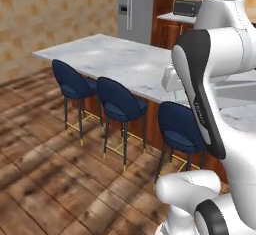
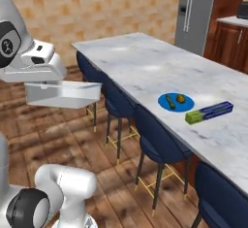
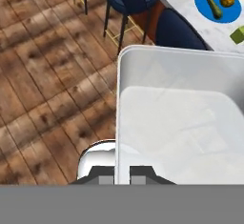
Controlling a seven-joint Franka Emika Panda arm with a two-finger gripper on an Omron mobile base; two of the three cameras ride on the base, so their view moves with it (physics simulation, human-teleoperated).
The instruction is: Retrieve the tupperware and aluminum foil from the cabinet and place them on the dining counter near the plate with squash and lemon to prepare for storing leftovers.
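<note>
While the base sits off the stool side of the table (image 2: 145, 57), the foil box (image 2: 209, 112) already lies on the marble just beside the blue plate (image 2: 176, 102) holding the squash (image 2: 169, 101) and lemon (image 2: 180, 98). So the foil half looks done; the step in hand is carrying the tupperware (image 2: 63, 95) over to the table.

Largest first: the long marble table runs away toward the fridge (image 1: 135, 9), with blue stools (image 1: 120, 104) tucked along its near edge over wood floor (image 1: 45, 169). The plate and foil sit toward the near end of the table, well apart from the tupperware, which hangs out over the floor and stools, not yet above the marble.

Next move, as I judge it: bring the tub across the stool backs, over the table edge, and set it down near the plate without knocking the foil box or plate.

Hand (image 3: 123, 173): in the hand view the two fingertips stand close together with the tub's rim wall between them, so it is pinched shut on the tupperware edge. The tub sticks out level from the hand, open side up, empty inside.
</note>
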